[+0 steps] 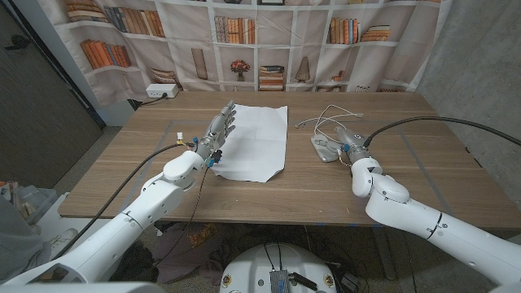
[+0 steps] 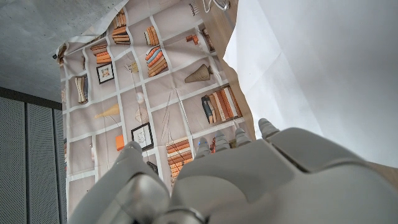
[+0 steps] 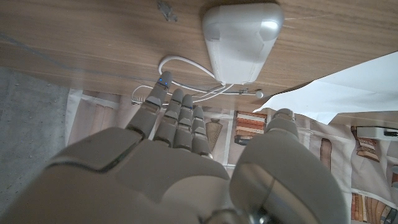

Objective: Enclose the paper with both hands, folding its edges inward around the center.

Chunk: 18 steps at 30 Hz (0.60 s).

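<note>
Head view: paper (image 1: 255, 141) lies flat mid-bench (image 1: 326, 183).
Left robot hand (image 1: 218, 130), released, fingers spread, overlaps the paper's left edge; right robot hand (image 1: 346, 140), released, waits well right of it, by a white adapter (image 1: 324, 149).

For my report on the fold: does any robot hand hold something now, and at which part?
Nothing is held. The left robot hand is at the left edge of the paper, fingers extended, not gripping. The right robot hand is apart from it, empty.
</note>
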Motion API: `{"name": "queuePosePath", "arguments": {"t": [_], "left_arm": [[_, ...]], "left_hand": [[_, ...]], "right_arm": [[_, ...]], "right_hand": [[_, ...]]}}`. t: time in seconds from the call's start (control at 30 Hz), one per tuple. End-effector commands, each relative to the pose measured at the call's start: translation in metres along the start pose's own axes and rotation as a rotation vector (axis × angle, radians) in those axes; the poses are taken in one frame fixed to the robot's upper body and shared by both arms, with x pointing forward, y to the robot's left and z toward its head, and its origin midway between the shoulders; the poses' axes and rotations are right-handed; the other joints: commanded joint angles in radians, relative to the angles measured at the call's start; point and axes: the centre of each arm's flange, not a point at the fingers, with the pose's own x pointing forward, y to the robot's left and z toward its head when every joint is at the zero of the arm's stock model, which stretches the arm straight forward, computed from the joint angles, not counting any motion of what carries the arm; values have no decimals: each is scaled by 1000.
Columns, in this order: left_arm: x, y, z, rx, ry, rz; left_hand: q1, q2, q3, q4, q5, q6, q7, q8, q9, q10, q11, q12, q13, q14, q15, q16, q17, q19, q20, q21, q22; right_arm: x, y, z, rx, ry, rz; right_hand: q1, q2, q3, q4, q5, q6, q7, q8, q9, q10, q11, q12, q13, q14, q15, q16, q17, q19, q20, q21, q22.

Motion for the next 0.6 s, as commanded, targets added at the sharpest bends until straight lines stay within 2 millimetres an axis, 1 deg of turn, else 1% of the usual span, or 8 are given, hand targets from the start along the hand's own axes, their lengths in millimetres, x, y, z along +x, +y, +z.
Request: {"name": "queuePosePath", "arguments": {"t": [0.03, 0.07, 0.17, 0.37, 0.43, 0.6], "left_arm": [[1, 0, -1, 1, 1, -7], [1, 0, -1, 0, 1, -6], [0, 0, -2, -1, 2, -5], [-1, 2, -2, -3, 3, -2], [-2, 3, -3, -4, 3, -3], [-2, 5, -3, -4, 3, -3]], "left_hand": [[-4, -2, -6, 1, 4, 4, -4, 3, 2, 7, 2, 3, 6, -78, -4, 9, 1, -4, -8, 1, 5], [-4, -2, -6, 1, 4, 5, -2, 3, 2, 7, 1, 3, 6, -78, -5, 9, 1, -4, -8, 1, 5], [-4, -3, -7, 1, 4, 7, -2, 4, 2, 9, 4, 3, 6, -78, -5, 9, 1, -5, -7, 1, 5], [-4, -3, -8, 1, 4, 9, -1, 3, 2, 11, 4, 3, 6, -77, -5, 9, 1, -5, -7, 2, 5], [-4, -2, -8, 1, 4, 10, -1, 4, 2, 12, 4, 3, 6, -77, -5, 9, 1, -5, -7, 2, 5], [-4, -2, -9, 2, 4, 10, -2, 4, 2, 14, 3, 3, 6, -77, -4, 9, 1, -5, -7, 2, 5]], "right_arm": [[0, 4, 12, -104, 10, 2], [0, 5, 12, -112, 10, 3], [0, 6, 15, -125, 11, 3], [1, 8, 19, -154, 14, 6], [2, 9, 20, -167, 18, 18], [3, 11, 23, -193, 30, 24]], "right_hand": [[-22, -6, -7, 8, -3, 43, 39, 16, 3, 29, 19, 26, 13, 19, 29, 10, 14, -9, -6, 1, 10], [-23, -7, -8, 7, -3, 54, 44, 19, 3, 35, 23, 31, 15, 28, 30, 14, 16, -9, -7, 3, 11], [-24, -8, -9, 7, -3, 61, 42, 21, 3, 42, 21, 35, 17, 30, 31, 16, 18, -10, -9, 5, 13], [-34, -12, -14, 11, -3, 75, 49, 24, 2, 46, 24, 39, 20, 26, 39, 16, 23, -15, -4, 5, 15], [-53, -19, -23, 19, -3, 75, 51, 21, 0, 38, 27, 38, 23, 13, 47, 12, 27, -31, 2, 2, 18], [-82, -27, -36, 30, -2, 75, 50, 15, -3, 30, 30, 37, 26, -2, 53, 10, 33, -47, 7, 0, 21]]}}
